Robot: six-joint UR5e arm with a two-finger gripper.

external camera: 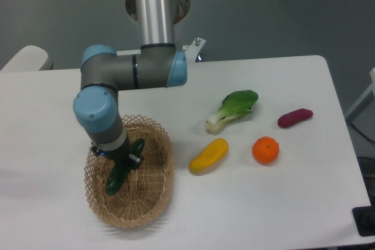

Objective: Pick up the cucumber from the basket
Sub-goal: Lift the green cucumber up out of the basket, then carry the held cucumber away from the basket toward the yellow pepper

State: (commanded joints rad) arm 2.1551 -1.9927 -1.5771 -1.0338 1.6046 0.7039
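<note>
The tan woven basket [157, 187] sits at the table's front left. Over its middle is the dark green cucumber [117, 178], slanting from lower left to upper right. My gripper [124, 158] points down into the basket and is shut on the cucumber's middle. The wrist covers most of the fingers, and only a small dark part shows beside the cucumber. The cucumber's lower end hangs over the basket floor; I cannot tell whether it still touches the weave.
A yellow oblong vegetable [208, 155] lies on the table right of the basket. Farther right are an orange [265, 150], a bok choy [233, 109] and a purple vegetable [295, 117]. The arm's upright column [153, 10] stands behind the basket.
</note>
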